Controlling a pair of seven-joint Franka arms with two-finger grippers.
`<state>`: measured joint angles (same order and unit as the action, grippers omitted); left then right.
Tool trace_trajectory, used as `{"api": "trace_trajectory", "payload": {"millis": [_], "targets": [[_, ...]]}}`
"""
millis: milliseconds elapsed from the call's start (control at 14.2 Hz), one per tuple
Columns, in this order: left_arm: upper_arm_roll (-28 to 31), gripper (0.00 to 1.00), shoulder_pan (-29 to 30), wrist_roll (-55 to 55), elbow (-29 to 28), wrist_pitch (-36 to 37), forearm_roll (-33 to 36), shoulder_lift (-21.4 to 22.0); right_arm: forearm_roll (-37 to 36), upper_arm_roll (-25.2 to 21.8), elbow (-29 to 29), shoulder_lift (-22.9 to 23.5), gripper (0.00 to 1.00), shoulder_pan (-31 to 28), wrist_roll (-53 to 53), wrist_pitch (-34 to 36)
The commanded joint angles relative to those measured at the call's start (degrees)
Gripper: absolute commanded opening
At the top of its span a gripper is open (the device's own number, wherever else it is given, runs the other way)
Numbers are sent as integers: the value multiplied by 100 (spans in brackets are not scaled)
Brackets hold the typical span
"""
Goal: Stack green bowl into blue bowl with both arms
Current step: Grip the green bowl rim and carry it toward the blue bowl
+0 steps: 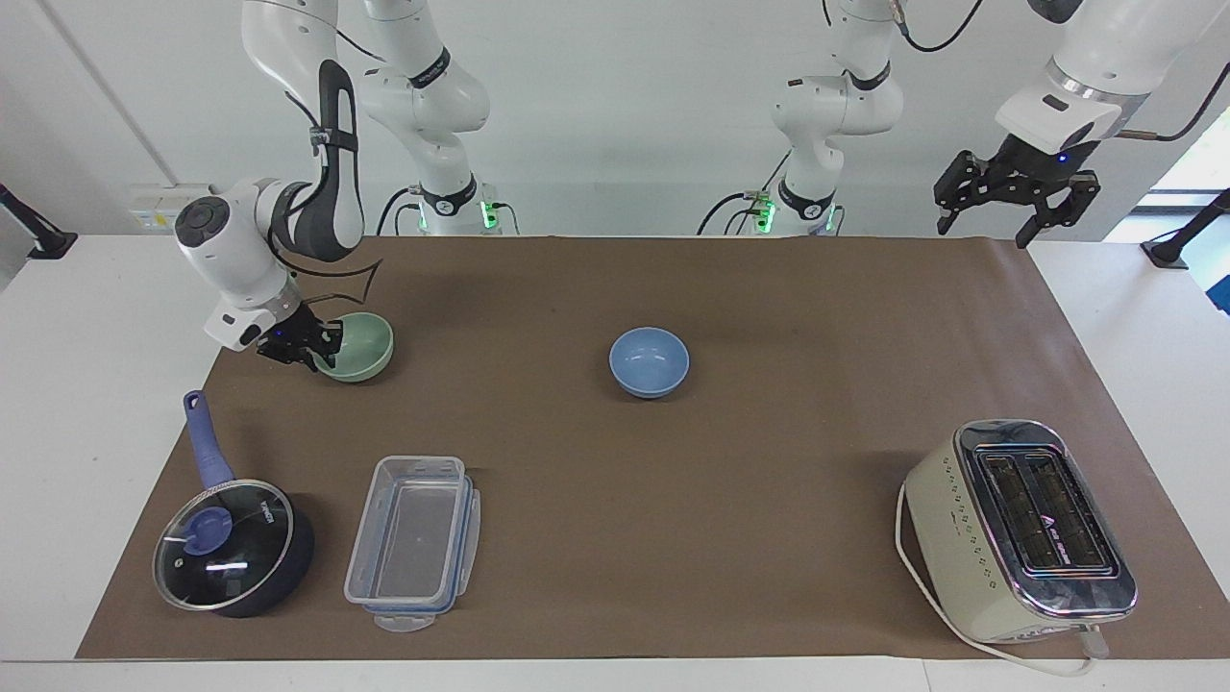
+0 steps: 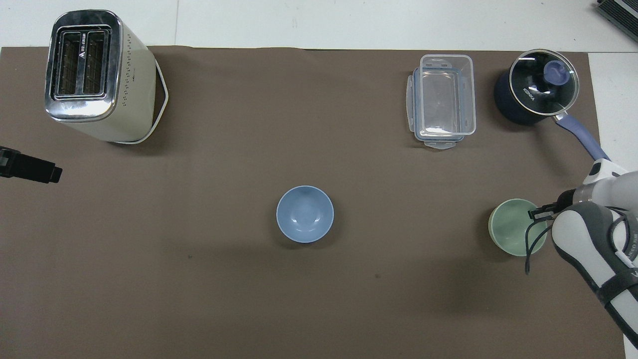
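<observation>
Facing cam high, overhead steep; both share table (image 1: 615, 481).

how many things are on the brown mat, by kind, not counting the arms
bowls: 2, green bowl and blue bowl
saucepan with glass lid: 1
clear plastic container: 1
toaster: 1
total: 5
</observation>
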<state>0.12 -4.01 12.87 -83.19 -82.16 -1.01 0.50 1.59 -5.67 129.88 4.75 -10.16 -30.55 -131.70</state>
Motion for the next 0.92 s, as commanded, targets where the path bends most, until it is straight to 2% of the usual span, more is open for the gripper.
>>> {"api": "trace_trajectory", "payload": {"millis": [0, 282, 493, 705, 846], "targets": [[6, 100, 23, -65, -216, 95, 66, 205, 132, 40, -199, 105, 0, -82, -65, 48], [-3, 100, 58, -83, -216, 86, 66, 205, 193, 136, -866, -17, 0, 49, 136, 1004], [6, 100, 58, -196, -216, 113, 66, 205, 657, 338, -1368, -149, 0, 93, 119, 1462], [15, 100, 67, -373, -207, 174, 66, 205, 729, 654, -1930, -158, 0, 111, 250, 1875], [15, 100, 58, -346, -189, 131, 66, 196, 729, 996, -2212, -149, 0, 111, 810, 2104]]}}
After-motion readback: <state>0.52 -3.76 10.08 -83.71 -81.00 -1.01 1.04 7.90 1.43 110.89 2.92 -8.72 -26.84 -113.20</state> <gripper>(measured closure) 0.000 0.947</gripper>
